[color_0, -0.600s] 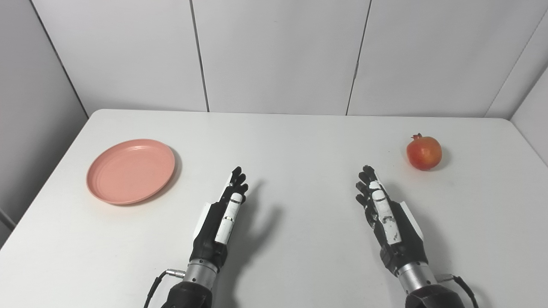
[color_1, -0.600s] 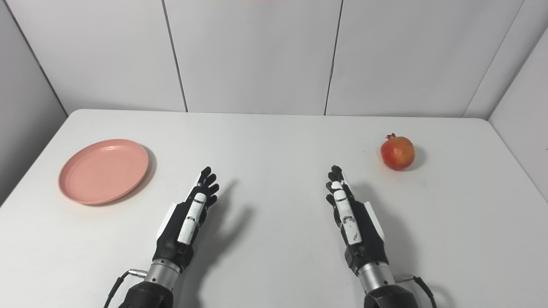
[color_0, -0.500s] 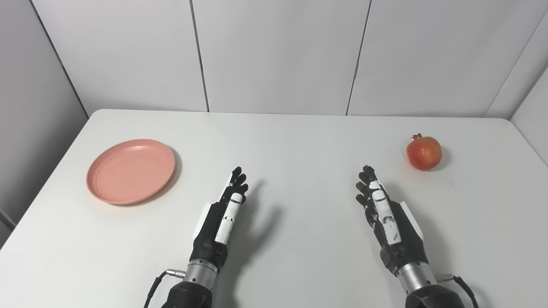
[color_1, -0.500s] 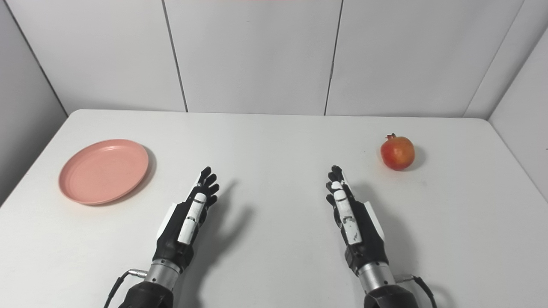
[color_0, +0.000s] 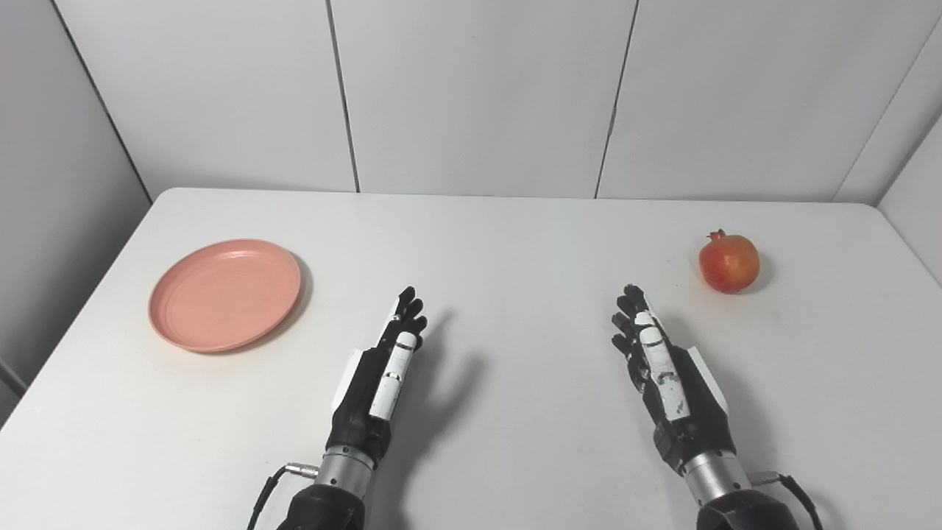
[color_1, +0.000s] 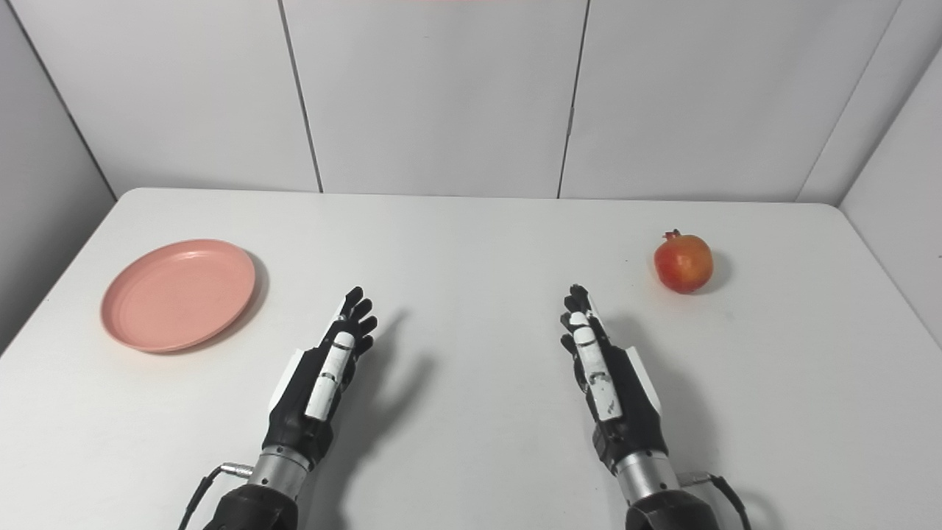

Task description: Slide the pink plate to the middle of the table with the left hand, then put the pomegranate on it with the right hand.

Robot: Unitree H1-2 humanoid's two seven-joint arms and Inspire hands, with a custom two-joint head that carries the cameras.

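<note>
No brand, label or legible writing appears on any item. Both head views show the same content; the right eye view merely places everything further left in frame. The pink plate (color_0: 224, 294) is round, shallow, with faint concentric rings, lying flat at the left of the white table (color_0: 508, 243), well apart from both hands. The pomegranate (color_0: 728, 263) is red-orange with a yellowish patch, its small crown pointing up and left; it sits at the far right, resting on the table. The left hand (color_0: 379, 379) is empty, fingers extended and slightly apart, near centre-left. The right hand (color_0: 666, 372) is likewise empty with fingers extended, short of the pomegranate.
</note>
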